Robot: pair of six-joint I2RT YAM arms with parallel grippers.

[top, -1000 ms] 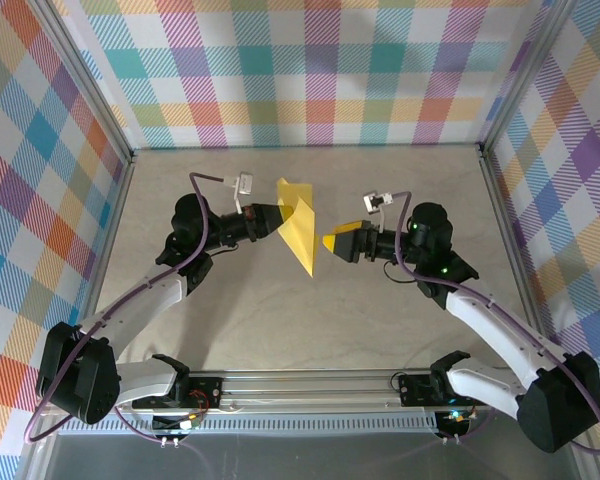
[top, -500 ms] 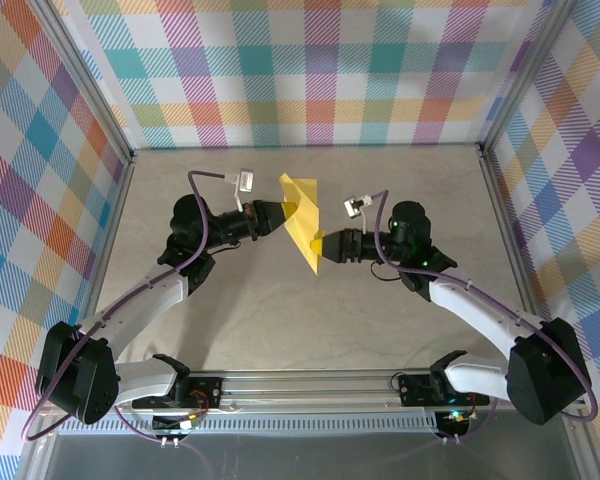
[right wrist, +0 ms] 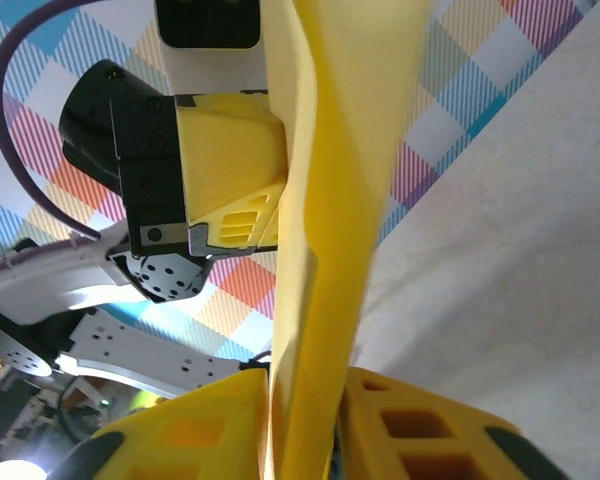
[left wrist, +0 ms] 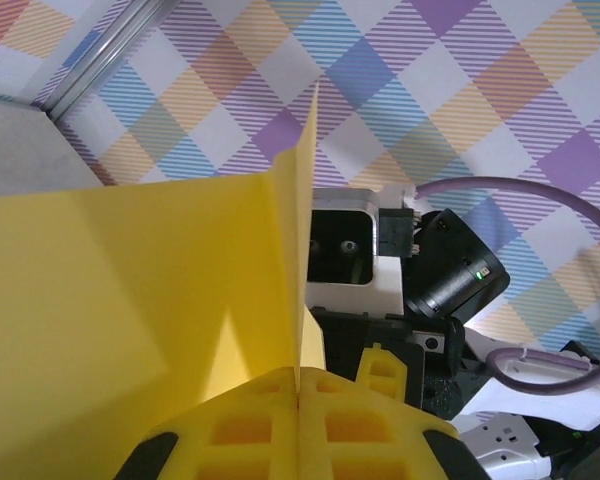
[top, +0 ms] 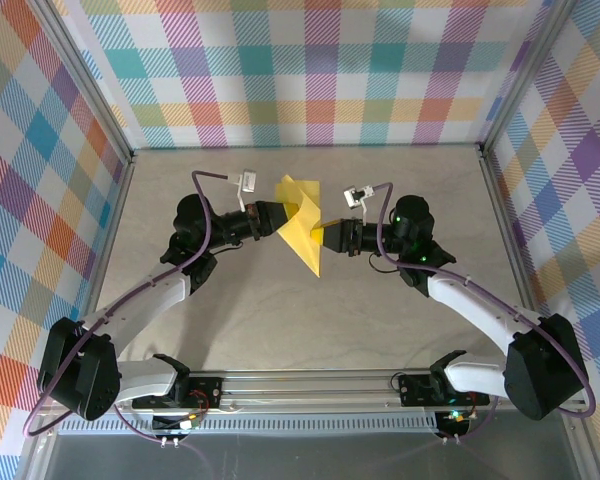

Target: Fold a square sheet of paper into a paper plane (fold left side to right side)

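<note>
Beige table inside plaid walls. Left arm and right arm both reach in to mid-table and meet there. Yellow sheet of paper sits between them at table centre, partly folded, one pointed tip toward the near edge, upper part fanned open by the left side. The tip is clear of the table.

Left gripper clamped on the paper's upper left part. Left wrist view: its fingers are pressed together with the sheet's crease standing straight up from the seam, paper spreading out to the left.

Right gripper is closing on the right edge, lower down. Right wrist view: paper runs on edge up the frame, not yet pinched between fingers, jaws narrow on it, the left gripper just beyond.
</note>
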